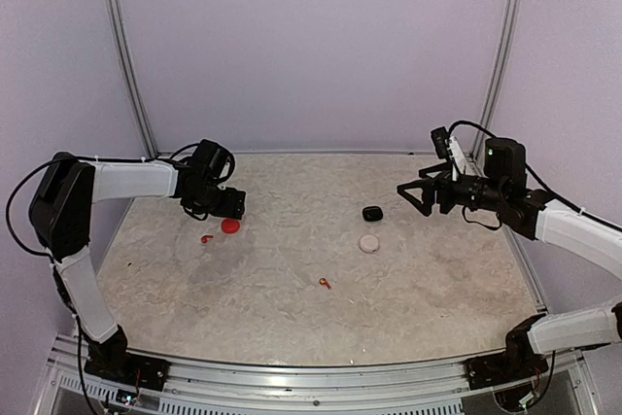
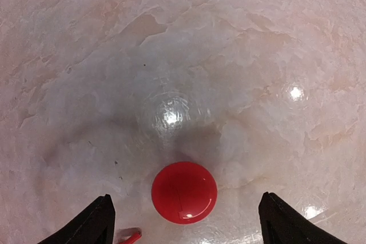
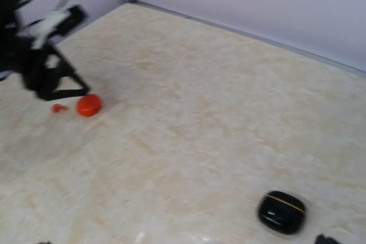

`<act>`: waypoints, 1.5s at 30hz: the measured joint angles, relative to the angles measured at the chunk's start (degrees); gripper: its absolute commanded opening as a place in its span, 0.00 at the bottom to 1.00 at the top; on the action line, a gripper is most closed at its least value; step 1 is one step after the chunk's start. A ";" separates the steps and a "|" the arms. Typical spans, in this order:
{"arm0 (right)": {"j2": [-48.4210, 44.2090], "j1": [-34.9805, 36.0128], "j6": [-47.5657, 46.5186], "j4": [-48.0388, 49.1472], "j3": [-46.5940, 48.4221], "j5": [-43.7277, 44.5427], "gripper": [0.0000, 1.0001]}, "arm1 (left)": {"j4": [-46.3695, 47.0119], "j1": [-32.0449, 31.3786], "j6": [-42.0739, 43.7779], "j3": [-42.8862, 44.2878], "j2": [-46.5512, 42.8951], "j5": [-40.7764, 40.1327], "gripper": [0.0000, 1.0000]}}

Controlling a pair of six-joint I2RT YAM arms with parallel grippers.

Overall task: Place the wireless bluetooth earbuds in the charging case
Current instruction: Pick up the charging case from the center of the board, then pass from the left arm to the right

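Observation:
A round red charging case (image 2: 183, 192) lies shut on the marble table, level with and between the fingertips of my left gripper (image 2: 187, 197), untouched. The left gripper (image 1: 235, 209) is open and empty. A red-orange earbud (image 2: 130, 236) lies just beside the left finger (image 2: 94, 221), also seen as the small red earbud (image 1: 206, 238) left of the red case (image 1: 229, 225). A second red-orange earbud (image 1: 325, 283) lies alone mid-table. My right gripper (image 1: 413, 196) hovers open and empty at the right, near a black case (image 1: 372, 213) and a pale round case (image 1: 368, 242).
In the right wrist view the black case (image 3: 281, 212) sits low right, and the red case (image 3: 88, 105) with its earbud (image 3: 59, 108) far left under the left arm (image 3: 43, 64). Walls and a metal frame (image 1: 124, 55) bound the table at the back.

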 measured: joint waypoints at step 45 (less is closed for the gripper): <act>-1.75 9.86 -12.09 1.66 -1.14 6.60 0.99 | -6.36 -0.70 -0.50 5.66 9.46 16.28 0.24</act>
